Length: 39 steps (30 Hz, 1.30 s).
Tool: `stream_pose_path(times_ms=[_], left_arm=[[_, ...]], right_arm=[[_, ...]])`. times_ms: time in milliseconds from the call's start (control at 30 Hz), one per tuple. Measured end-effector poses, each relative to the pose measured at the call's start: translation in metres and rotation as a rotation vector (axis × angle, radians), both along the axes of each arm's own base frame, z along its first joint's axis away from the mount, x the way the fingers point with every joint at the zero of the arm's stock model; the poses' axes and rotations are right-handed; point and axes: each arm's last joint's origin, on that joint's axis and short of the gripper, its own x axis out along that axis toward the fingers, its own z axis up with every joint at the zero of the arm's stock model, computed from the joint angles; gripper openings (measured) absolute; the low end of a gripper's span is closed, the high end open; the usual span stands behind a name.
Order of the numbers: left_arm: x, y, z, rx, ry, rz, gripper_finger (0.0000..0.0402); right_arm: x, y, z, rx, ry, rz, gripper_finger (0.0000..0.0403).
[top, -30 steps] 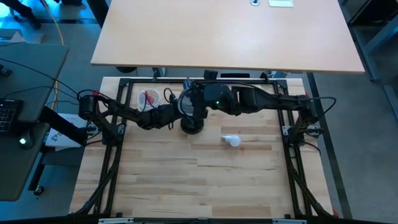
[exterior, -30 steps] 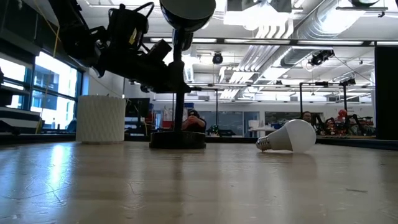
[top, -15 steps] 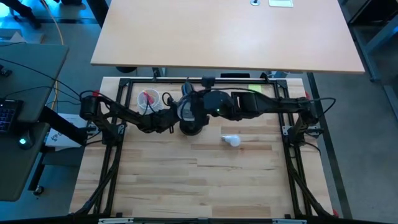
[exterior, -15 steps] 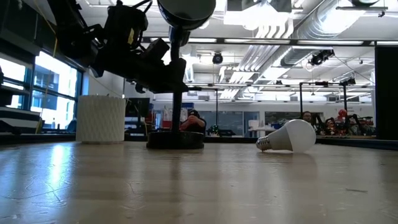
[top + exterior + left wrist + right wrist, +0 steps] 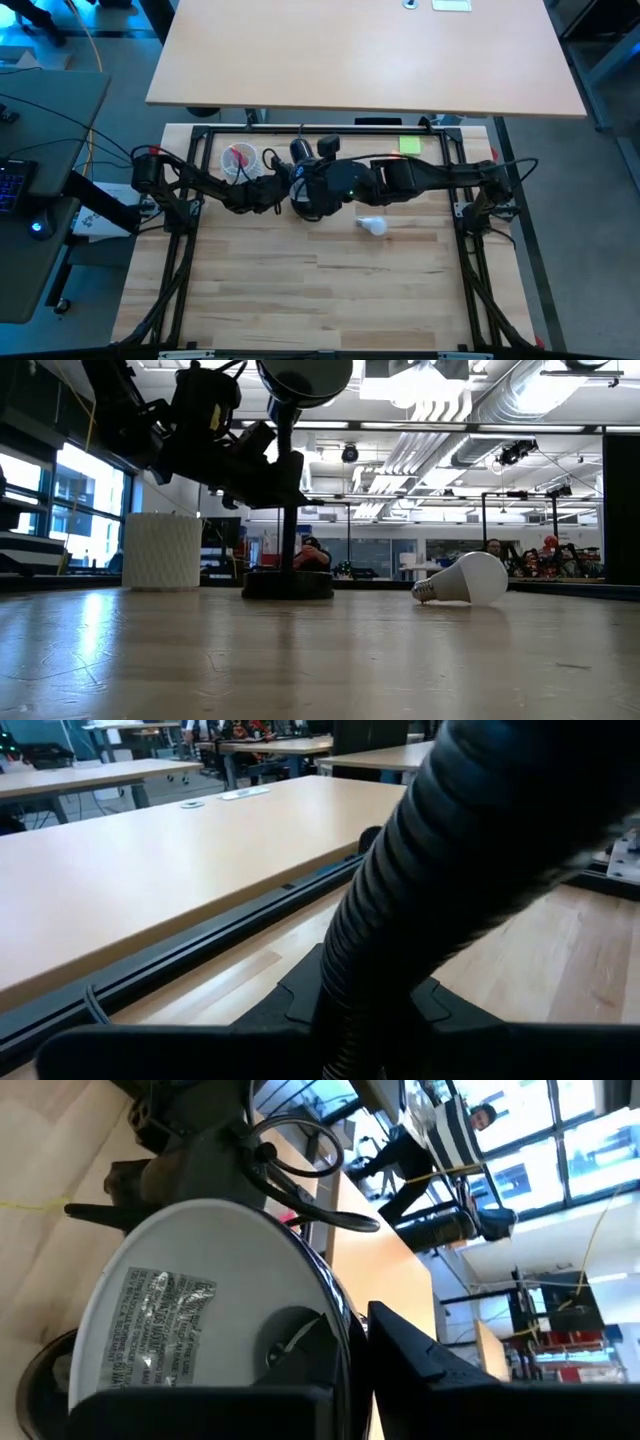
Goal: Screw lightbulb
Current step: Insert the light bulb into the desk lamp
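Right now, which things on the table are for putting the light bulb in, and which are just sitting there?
For the job:
- lightbulb, lying on its side on the table
- black desk lamp, with the left gripper on its neck and the right gripper at its shade

Just lying about:
- white cup with pink items
- green note

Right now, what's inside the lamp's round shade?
Inside the lamp shade: a white lining, a silvery sticker and an empty socket. The lightbulb lies on the table. The socket's depths are hidden.

The lightbulb [image 5: 373, 226] lies on the table [image 5: 330, 290], right of the lamp [image 5: 288, 582]; cup [image 5: 239, 159] far left
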Motion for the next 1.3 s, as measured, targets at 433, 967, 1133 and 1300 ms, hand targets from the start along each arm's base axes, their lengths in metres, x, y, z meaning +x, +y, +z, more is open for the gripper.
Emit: stream_pose_path(times_ms=[433,967,1133,1300], left_arm=[[-0.003,0.004,-0.001,0.018,0.018,0.119,0.0086],[-0.011,-0.002,0.019,-0.022,0.059,-0.051,0.0220],[-0.023,-0.006,0.032,-0.053,0.144,-0.116,0.0234],[-0.039,-0.008,0.045,-0.059,0.205,-0.122,0.0237]], right_arm=[[-0.056,0.011,0.043,0.108,-0.116,-0.060,0.0204],[-0.132,0.034,-0.025,0.439,0.171,-0.272,0.0209],[-0.153,0.023,-0.083,0.524,0.097,-0.365,0.0209],[-0.172,0.006,-0.139,0.602,0.009,-0.471,0.0209]])
